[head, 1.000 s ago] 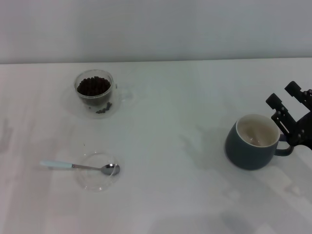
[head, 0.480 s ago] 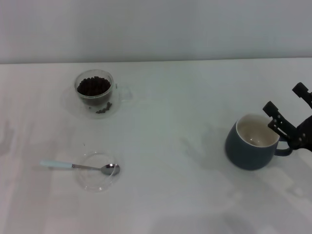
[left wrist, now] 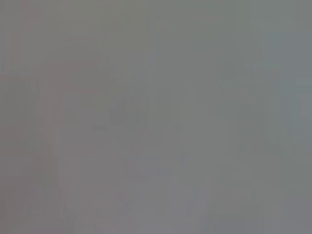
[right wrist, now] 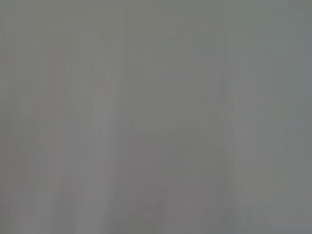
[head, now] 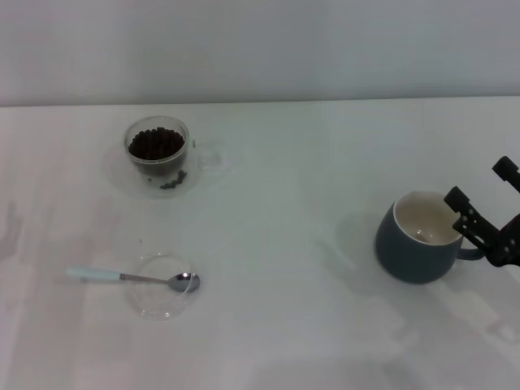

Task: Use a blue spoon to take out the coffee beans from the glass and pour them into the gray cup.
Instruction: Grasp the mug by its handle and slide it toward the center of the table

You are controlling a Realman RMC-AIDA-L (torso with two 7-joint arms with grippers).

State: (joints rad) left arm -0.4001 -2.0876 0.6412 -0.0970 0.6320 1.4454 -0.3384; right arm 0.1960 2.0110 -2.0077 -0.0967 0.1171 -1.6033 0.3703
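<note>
1. Dark blue-gray ceramic marks the gray cup (head: 419, 240), which stands upright on the right side of the white table (head: 284, 325); its cream-white inside looks bare of beans and its loop handle points toward the table's right edge.
2. The right gripper (head: 484, 197) is at that right edge, just beside the cup's handle, with its two black fingers (head: 461, 207) spread apart and nothing between them; one finger reaches close to the cup's rim, and whether it touches cannot be told.
3. The glass (head: 158, 151) stands upright at the far left of the table, well apart from the cup, its clear side handle turned toward the middle of the table.
4. The coffee beans (head: 156, 144) fill the glass in a dark heap, and a few more show lower down by its near wall; whether those lie inside or outside the glass cannot be told.
5. The blue spoon (head: 134, 279) lies flat nearer the robot on the left, its shiny metal bowl resting in a shallow clear dish (head: 162, 286) and its pale blue handle sticking out past the dish's rim toward the left.
6. The left gripper appears in no view, so the state of its claw cannot be told.
7. Both wrist views show only an even gray blur.
</note>
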